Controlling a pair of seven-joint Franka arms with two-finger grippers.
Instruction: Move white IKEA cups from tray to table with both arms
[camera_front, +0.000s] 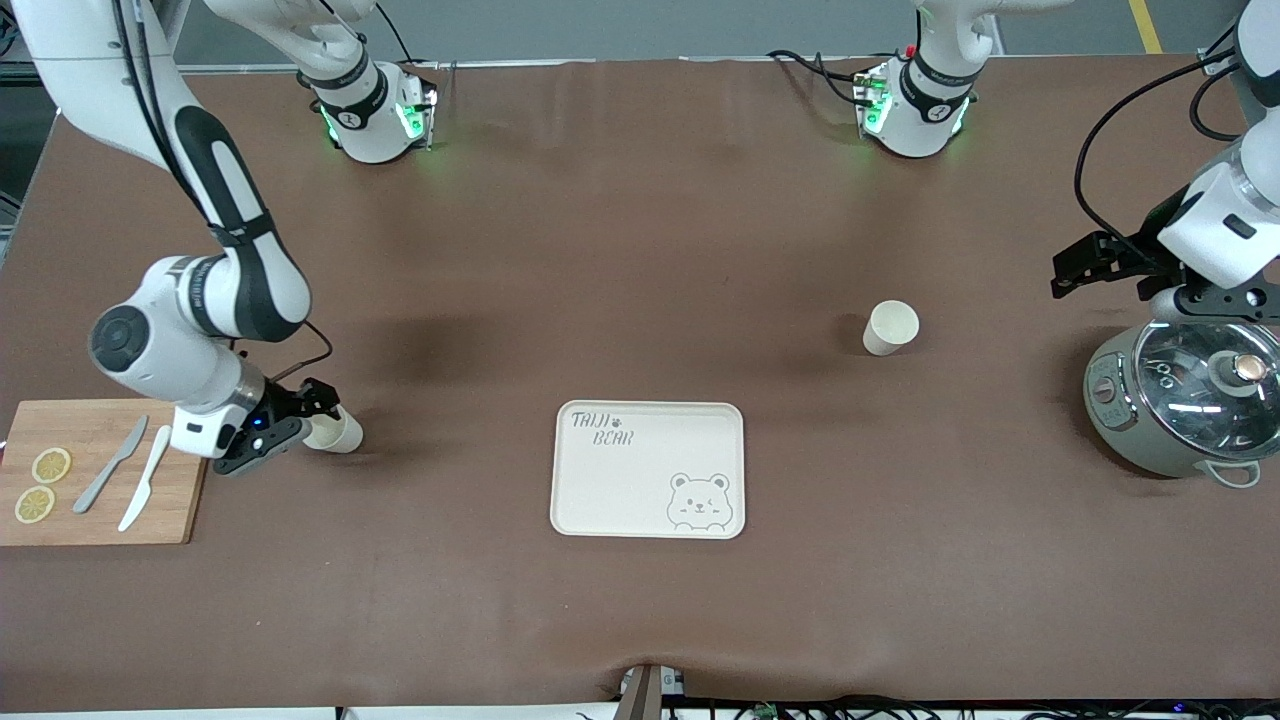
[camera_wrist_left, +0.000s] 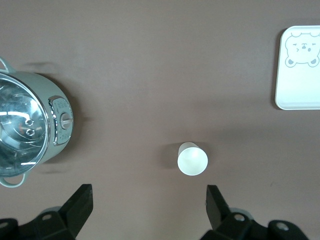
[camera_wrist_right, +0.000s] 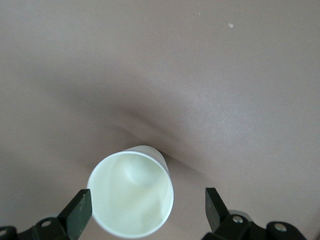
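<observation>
One white IKEA cup (camera_front: 338, 433) stands on the brown table beside the wooden board, toward the right arm's end. My right gripper (camera_front: 305, 420) is open around it. In the right wrist view the cup (camera_wrist_right: 132, 197) sits between the fingers (camera_wrist_right: 80, 210), close to one and clear of the other. The other cup (camera_front: 890, 327) stands upright toward the left arm's end, farther from the front camera than the tray. My left gripper (camera_front: 1075, 265) hangs open in the air between that cup (camera_wrist_left: 192, 159) and the pot, with nothing between its fingers (camera_wrist_left: 215, 200).
A cream bear-printed tray (camera_front: 620, 480) lies mid-table, with nothing on it. A grey pot with a glass lid (camera_front: 1185, 400) stands under the left arm. A wooden board (camera_front: 100, 520) with two lemon slices and two knives lies beside the right gripper.
</observation>
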